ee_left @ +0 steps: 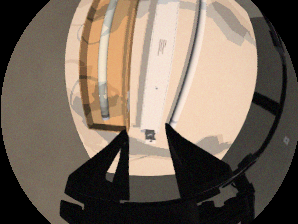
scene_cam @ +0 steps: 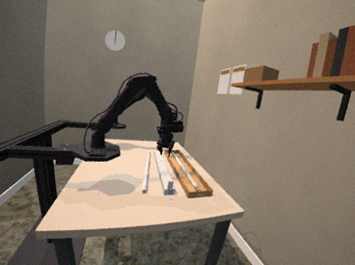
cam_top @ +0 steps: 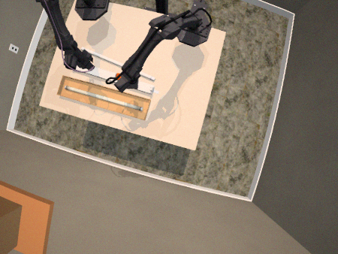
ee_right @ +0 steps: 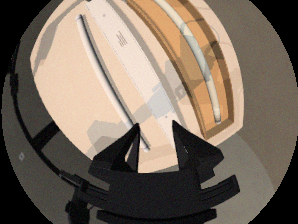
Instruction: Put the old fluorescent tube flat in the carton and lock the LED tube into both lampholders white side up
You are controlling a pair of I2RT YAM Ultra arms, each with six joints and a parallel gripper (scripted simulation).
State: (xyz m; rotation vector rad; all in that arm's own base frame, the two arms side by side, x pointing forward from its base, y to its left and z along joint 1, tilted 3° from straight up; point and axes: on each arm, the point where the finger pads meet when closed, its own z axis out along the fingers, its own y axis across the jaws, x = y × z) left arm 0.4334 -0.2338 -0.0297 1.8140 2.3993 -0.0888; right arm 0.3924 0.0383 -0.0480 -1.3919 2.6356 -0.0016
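Apparently I've poised my left claw and right claw, fingers apart and empty, over the long white light fixture because, beyond them, the pale glass fluorescent tube lies in the orange-brown carton, leaving the slim white LED tube behind them to fit.

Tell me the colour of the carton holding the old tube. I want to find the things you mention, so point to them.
Orange-brown carton (cam_top: 104, 114) (scene_cam: 198, 194) (ee_left: 86, 65) (ee_right: 218, 132); it shows best in the top view.
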